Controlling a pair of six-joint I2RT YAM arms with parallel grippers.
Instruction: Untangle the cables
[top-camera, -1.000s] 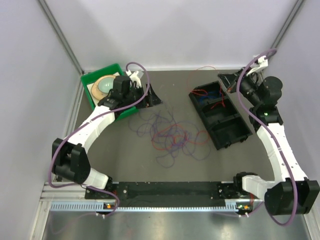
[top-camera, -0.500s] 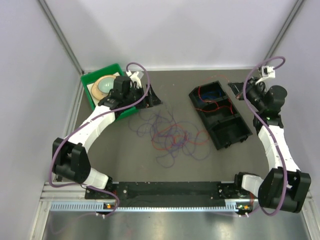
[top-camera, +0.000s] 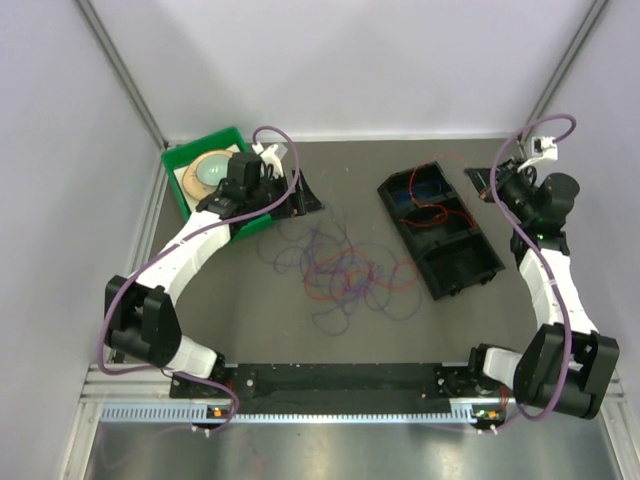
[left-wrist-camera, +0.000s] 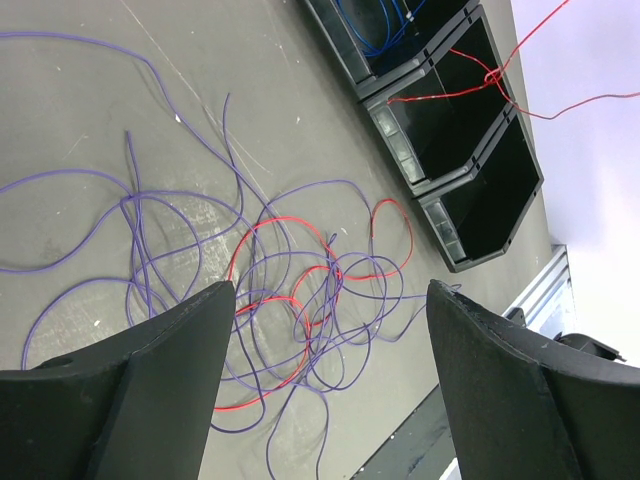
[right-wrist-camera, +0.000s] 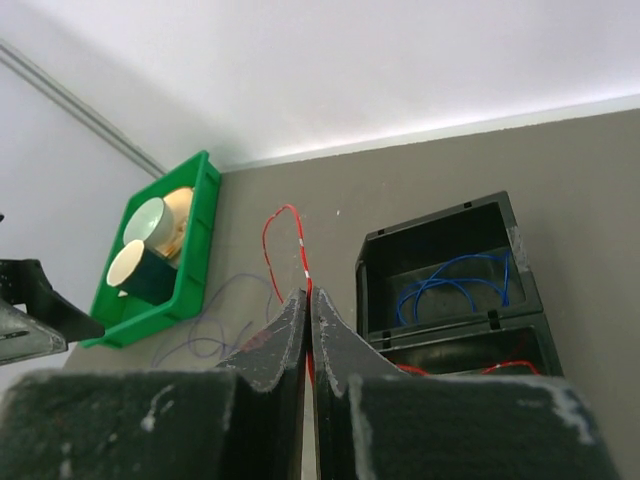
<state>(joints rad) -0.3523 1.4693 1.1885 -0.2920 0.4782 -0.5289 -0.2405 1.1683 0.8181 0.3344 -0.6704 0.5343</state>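
A loose tangle of purple and red cables (top-camera: 345, 265) lies on the grey table between the arms; it also shows in the left wrist view (left-wrist-camera: 300, 290). My left gripper (top-camera: 298, 198) is open and empty, held above the table left of the tangle, its jaws wide apart (left-wrist-camera: 325, 295). My right gripper (top-camera: 480, 180) is shut on a red cable (right-wrist-camera: 290, 240), which loops up past its fingertips (right-wrist-camera: 309, 298). That cable runs into the middle compartment of the black bin (top-camera: 431, 213). Blue cables (right-wrist-camera: 455, 285) lie in the far compartment.
The black three-compartment bin (top-camera: 470, 262) stands right of the tangle, its near compartment holding nothing I can see. A green tray (top-camera: 176, 158) with round dishes sits at the back left, behind the left gripper. Walls close in both sides and the back.
My right gripper has swung right and down, from over the bin's far end to beside it, with the red cable in it. The left arm has not moved.
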